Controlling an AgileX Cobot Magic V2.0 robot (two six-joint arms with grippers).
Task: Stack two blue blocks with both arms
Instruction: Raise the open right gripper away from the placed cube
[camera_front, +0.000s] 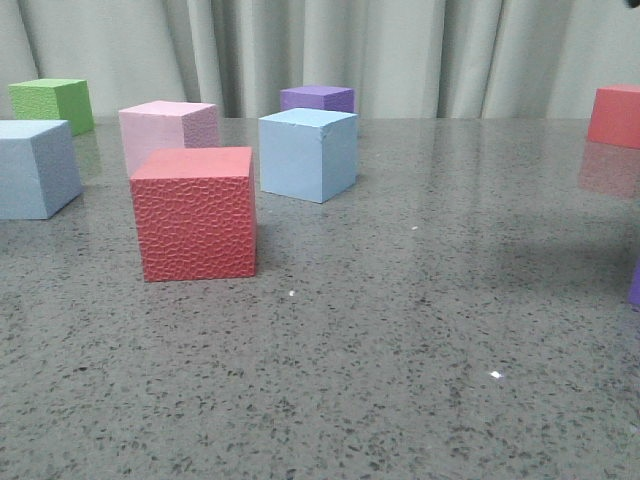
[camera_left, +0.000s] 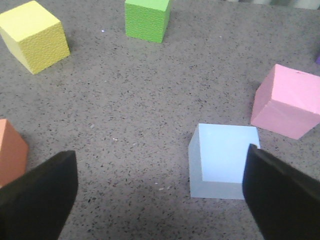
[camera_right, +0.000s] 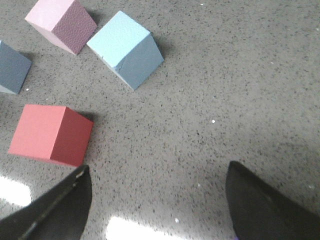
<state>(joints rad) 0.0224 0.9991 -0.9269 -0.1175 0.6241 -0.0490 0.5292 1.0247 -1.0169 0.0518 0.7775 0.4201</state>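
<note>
Two pale blue blocks stand apart on the grey table: one at the left edge (camera_front: 35, 168), one in the middle (camera_front: 308, 153). Neither gripper shows in the front view. In the left wrist view my left gripper (camera_left: 160, 195) is open and empty above the table; the left blue block (camera_left: 225, 160) sits just inside one dark finger (camera_left: 280, 195), not gripped. In the right wrist view my right gripper (camera_right: 157, 200) is open and empty over bare table. The middle blue block (camera_right: 125, 49) lies well ahead of it, and the other blue block (camera_right: 12, 67) shows at the frame edge.
A red cube (camera_front: 195, 212) stands in front, a pink cube (camera_front: 170, 130) between the blue blocks, a green cube (camera_front: 52, 102) and a purple cube (camera_front: 318, 98) behind, and another red cube (camera_front: 615, 115) far right. A yellow cube (camera_left: 35, 36) and an orange cube (camera_left: 11, 157) lie near the left gripper.
</note>
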